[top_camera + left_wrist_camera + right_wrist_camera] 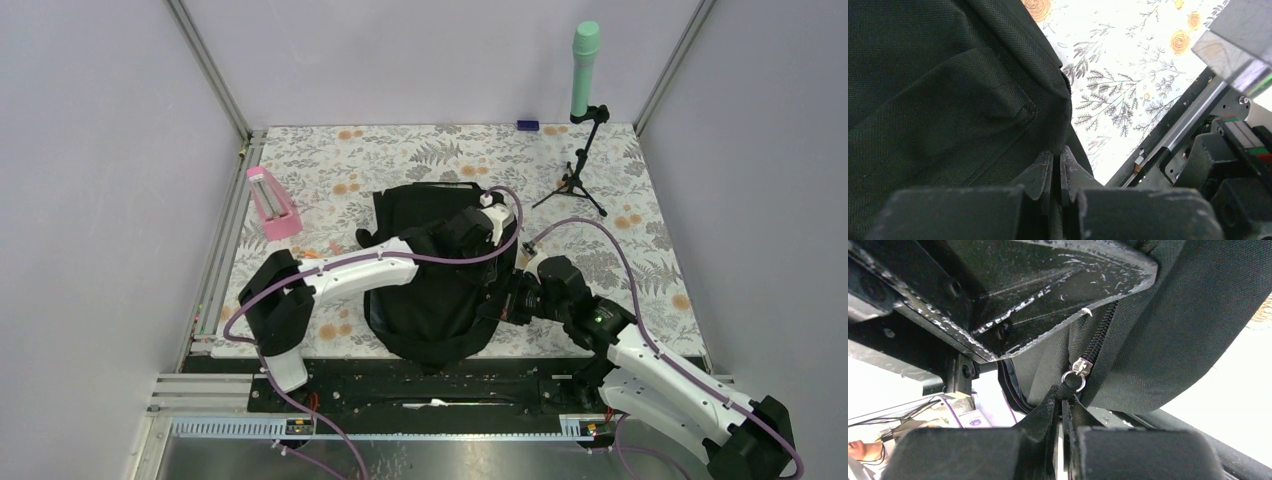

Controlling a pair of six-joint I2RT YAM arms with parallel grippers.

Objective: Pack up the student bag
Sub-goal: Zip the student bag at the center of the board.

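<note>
The black student bag (pixel 430 300) lies in the middle of the flowered table. My left gripper (pixel 497 262) reaches across it to its right edge and is shut on a fold of the bag's black fabric (pixel 1048 125). In the left wrist view the gripper (pixel 1058 162) has cloth running down between its fingers. My right gripper (pixel 512 305) is at the bag's right side, shut on the black zip pull (pixel 1066 390) that hangs from a silver ring (pixel 1074 381) on the zip slider (pixel 1081 365). In the right wrist view the gripper (pixel 1062 407) pinches that pull.
A pink holder (pixel 271 203) stands at the left of the table. A black tripod with a mint green cylinder (pixel 584 70) stands at the back right, and a small blue object (pixel 527 125) lies at the back edge. The metal rail (pixel 420 385) runs along the near edge.
</note>
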